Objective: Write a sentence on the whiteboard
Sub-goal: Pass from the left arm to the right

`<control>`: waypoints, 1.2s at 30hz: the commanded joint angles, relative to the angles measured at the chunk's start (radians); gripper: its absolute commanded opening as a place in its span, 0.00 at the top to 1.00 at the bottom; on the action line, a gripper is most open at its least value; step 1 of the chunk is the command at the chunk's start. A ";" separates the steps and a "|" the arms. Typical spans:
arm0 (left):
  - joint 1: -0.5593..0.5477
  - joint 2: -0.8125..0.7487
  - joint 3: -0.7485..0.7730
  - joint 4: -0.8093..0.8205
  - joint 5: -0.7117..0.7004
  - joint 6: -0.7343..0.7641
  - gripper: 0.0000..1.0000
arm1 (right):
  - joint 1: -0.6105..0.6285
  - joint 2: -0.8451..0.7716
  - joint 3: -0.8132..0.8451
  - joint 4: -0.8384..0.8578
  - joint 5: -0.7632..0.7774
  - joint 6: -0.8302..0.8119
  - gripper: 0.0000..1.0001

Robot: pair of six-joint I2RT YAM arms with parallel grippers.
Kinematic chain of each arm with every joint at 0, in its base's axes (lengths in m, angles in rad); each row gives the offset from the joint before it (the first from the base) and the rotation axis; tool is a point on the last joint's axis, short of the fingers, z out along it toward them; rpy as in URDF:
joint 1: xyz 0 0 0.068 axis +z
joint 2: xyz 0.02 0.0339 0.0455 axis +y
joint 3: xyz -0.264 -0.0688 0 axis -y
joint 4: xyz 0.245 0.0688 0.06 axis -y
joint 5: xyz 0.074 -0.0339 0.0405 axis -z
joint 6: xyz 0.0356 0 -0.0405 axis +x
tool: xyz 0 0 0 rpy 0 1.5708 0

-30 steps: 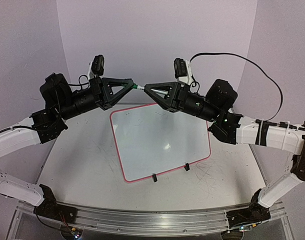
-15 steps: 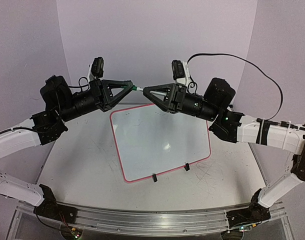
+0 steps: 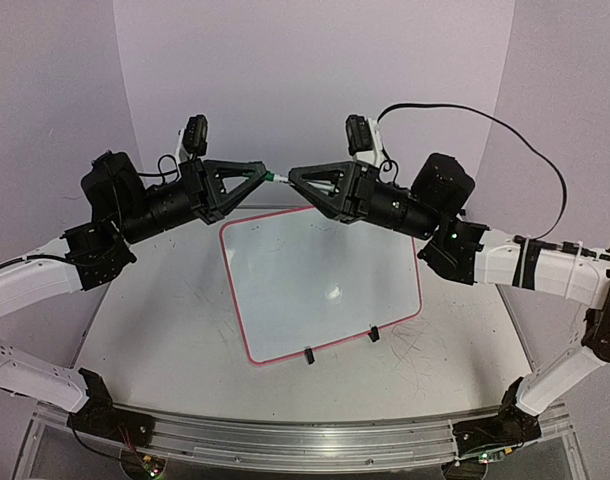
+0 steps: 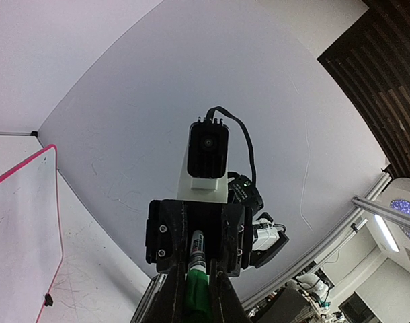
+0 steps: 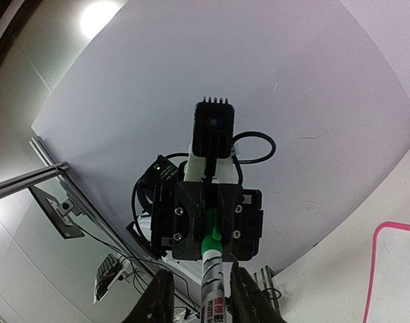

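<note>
The whiteboard (image 3: 320, 290) lies flat on the table (image 3: 155, 320) between the two arms, its two black clips (image 3: 308, 355) on the near edge. Its glossy face is blank but for a few small, faint pen marks near the far edge.

Well above its far edge, the marker (image 3: 276, 175) hangs in the air as a short bridge between the two grippers, which point tip to tip. The left gripper (image 3: 262, 172) is clamped tight on the green end, which from its own wrist camera looks like the cap (image 4: 197, 296). The right gripper (image 3: 292, 177) has the white printed barrel (image 5: 212, 296) between its fingers, but its wrist view shows a sliver of slack on each side, so its jaws look partly open, not pressing.

Over the last second the left arm has not moved. The right arm dipped a little toward the left and has come back level, and its hold seems to be loosening and resetting. The marker is still one piece. I judge the uncapping unfinished: the right gripper needs a firm hold on the barrel before pulling apart, or the marker may drop onto the board.
</note>
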 commanded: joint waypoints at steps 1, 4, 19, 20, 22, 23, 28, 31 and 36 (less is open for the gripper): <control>-0.009 -0.013 -0.006 0.012 0.019 0.001 1.00 | 0.003 -0.014 0.007 0.094 0.003 0.020 0.75; -0.009 -0.002 -0.003 0.012 0.028 -0.003 1.00 | 0.003 -0.005 0.017 0.100 0.000 0.032 0.92; -0.009 -0.006 -0.006 0.011 0.022 -0.008 1.00 | 0.003 0.018 0.033 0.060 -0.052 0.010 0.83; -0.009 -0.004 -0.004 0.011 0.023 -0.008 1.00 | 0.003 0.019 0.035 0.060 -0.055 0.010 0.81; -0.009 -0.001 -0.001 0.011 0.026 -0.007 1.00 | 0.003 0.022 0.038 0.060 -0.063 0.008 0.79; -0.009 0.000 0.000 0.011 0.027 -0.007 1.00 | 0.003 0.022 0.039 0.061 -0.064 0.007 0.79; -0.009 0.002 -0.004 0.011 0.029 -0.010 1.00 | 0.003 0.023 0.041 0.061 -0.062 0.006 0.87; -0.009 0.005 -0.003 0.011 0.032 -0.012 1.00 | 0.003 0.024 0.047 0.062 -0.060 0.006 1.00; -0.009 -0.007 -0.010 0.011 0.018 -0.004 1.00 | 0.001 -0.003 0.025 0.063 -0.023 -0.003 1.00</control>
